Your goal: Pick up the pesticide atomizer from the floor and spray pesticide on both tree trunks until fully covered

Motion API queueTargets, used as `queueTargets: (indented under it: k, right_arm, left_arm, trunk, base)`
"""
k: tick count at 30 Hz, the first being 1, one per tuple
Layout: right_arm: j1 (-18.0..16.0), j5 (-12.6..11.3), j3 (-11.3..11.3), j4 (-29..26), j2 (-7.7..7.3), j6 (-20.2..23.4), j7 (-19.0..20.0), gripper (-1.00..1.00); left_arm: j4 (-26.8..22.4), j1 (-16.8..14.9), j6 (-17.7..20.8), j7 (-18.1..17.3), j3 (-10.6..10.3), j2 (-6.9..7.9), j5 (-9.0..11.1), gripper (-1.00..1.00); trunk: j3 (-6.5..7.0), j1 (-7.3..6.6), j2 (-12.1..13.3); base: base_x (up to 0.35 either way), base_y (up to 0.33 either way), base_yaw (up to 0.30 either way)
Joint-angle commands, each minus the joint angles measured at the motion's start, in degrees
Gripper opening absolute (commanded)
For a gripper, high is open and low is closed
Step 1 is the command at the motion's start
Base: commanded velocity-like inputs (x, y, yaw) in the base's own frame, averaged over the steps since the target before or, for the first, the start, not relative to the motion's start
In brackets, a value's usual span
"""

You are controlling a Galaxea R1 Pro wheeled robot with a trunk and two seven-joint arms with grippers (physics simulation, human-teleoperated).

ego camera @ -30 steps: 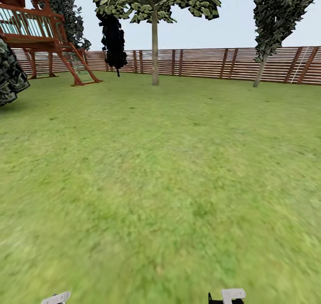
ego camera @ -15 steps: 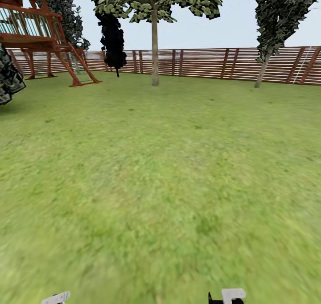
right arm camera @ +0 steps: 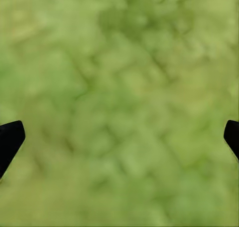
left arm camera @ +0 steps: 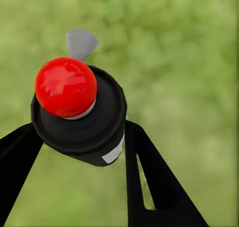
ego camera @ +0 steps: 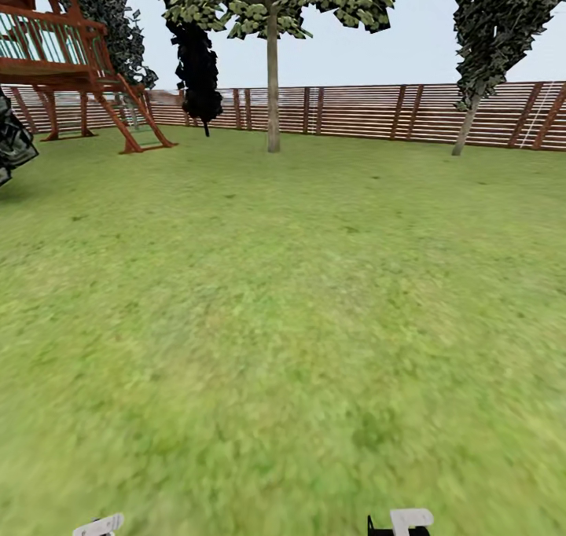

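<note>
The pesticide atomizer, a small black bottle with a red tip, sits between the black fingers of my left gripper, which is shut on it above blurred grass. My right gripper is open, its two black fingertips far apart over bare lawn. In the head view a tree with a straight pale trunk stands far ahead in front of the fence, across a wide stretch of the garden lawn.
A brown slat fence closes the far side. A red wooden playset stands at the far left, with a black cypress beside it. A dark-leaved tree with a thin leaning trunk is at the far right.
The whole head view has shifted slightly: the playset drifts left and the right tree drifts right, so the camera has moved. Neither gripper has changed.
</note>
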Motion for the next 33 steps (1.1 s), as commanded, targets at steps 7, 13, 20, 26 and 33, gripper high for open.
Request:
queueTargets:
  k: [7, 13, 20, 26, 33]
  right_arm:
    - [0.0, 0.0, 0.0, 0.0, 0.00, 0.0, 0.0, 1.00]
    - [0.0, 0.0, 0.0, 0.0, 0.00, 0.0, 0.0, 1.00]
    - [0.0, 0.0, 0.0, 0.0, 0.00, 0.0, 0.0, 1.00]
    - [0.0, 0.0, 0.0, 0.0, 0.00, 0.0, 0.0, 1.00]
    - [0.0, 0.0, 0.0, 0.0, 0.00, 0.0, 0.0, 1.00]
  left_arm:
    - [0.0, 0.0, 0.0, 0.0, 0.0, -0.05, -0.1, -1.00]
    - [0.0, 0.0, 0.0, 0.0, 0.0, -0.03, -0.1, -1.00]
    - [0.0, 0.0, 0.0, 0.0, 0.0, -0.03, -0.1, -1.00]
    - [0.0, 0.0, 0.0, 0.0, 0.0, -0.05, -0.1, -1.00]
    - [0.0, 0.0, 0.0, 0.0, 0.0, -0.04, -0.1, -1.00]
  trunk:
    - [0.00, 0.00, 0.0]
    - [0.00, 0.00, 0.0]
    - [0.00, 0.00, 0.0]
    - [0.00, 0.00, 0.0]
    - [0.00, 0.00, 0.0]
  base:
    - [0.341, 0.000, 0.000]
    - [0.341, 0.000, 0.000]
    - [0.341, 0.000, 0.000]
    - [0.341, 0.000, 0.000]
    - [0.341, 0.000, 0.000]
